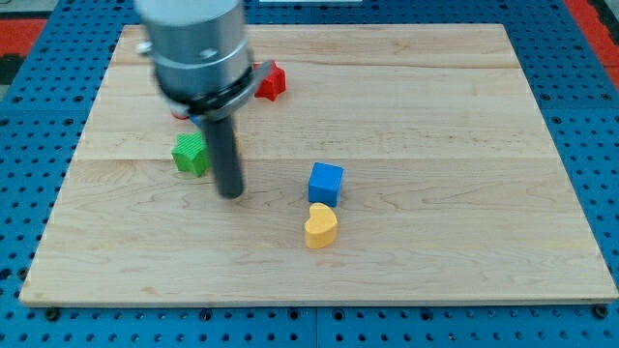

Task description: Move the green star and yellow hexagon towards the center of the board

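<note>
The green star (191, 154) lies on the wooden board (435, 145), left of the middle. My tip (230, 193) rests on the board just right of and slightly below the star, close to it; I cannot tell if it touches. The rod rises from there to the grey arm body (193, 48) at the view's top left. A sliver of a yellow block, likely the hexagon, shows at the rod's right edge. Another yellow block is a heart (320, 226), below the middle of the board, with a blue cube (326, 183) just above it and touching it.
A red block (272, 82) lies near the board's top, partly beside the arm body. A bit of red and blue shows under the arm body at its left edge (184, 114). Blue pegboard (29, 145) surrounds the board.
</note>
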